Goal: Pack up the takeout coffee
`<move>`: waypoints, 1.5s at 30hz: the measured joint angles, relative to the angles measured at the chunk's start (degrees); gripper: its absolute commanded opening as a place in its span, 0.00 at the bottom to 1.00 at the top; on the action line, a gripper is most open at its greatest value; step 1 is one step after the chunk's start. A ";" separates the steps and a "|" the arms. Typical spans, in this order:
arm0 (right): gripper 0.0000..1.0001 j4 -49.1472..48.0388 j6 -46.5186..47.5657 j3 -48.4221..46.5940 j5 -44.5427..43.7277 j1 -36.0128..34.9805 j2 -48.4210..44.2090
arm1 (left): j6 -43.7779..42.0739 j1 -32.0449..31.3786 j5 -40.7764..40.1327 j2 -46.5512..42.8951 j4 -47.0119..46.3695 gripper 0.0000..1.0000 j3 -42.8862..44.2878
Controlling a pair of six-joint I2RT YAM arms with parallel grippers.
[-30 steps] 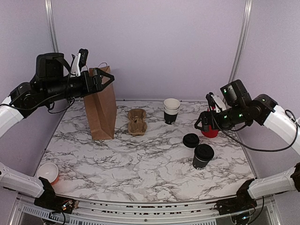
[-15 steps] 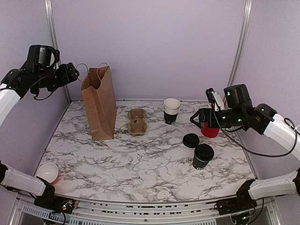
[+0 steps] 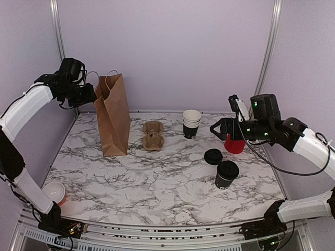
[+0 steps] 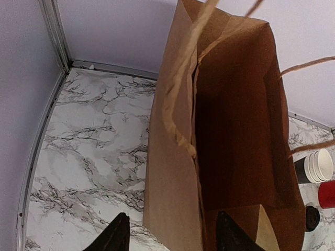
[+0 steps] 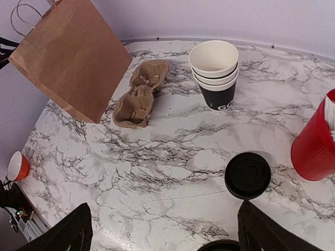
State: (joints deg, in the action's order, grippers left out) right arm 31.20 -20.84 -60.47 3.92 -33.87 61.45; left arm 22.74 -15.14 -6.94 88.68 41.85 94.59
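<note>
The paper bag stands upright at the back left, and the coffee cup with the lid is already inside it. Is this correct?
No. The coffee cup with the lid stands on the table at the front right, not in the paper bag, as the top view shows. The bag does stand upright at the back left.
</note>
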 measured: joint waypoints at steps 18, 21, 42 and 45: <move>0.93 -3.34 0.04 0.50 1.55 -0.42 0.22 | -3.56 0.96 2.05 5.81 -0.33 0.64 8.83; 0.93 -3.37 -0.07 0.85 1.55 -0.42 0.22 | -3.87 0.98 2.21 5.81 -0.28 0.67 8.83; 0.94 -3.74 0.02 2.60 0.66 -2.03 -0.13 | -3.91 1.92 2.43 10.08 -0.02 0.09 10.62; 0.94 -3.69 0.52 2.25 -0.74 -3.91 0.72 | -4.15 1.92 2.36 9.94 0.00 0.00 10.56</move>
State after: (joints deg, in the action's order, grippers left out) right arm 27.51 -20.32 -58.22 3.18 -37.78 62.17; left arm 18.59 -13.21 -4.58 98.63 41.85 105.14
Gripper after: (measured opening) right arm 0.938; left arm 0.066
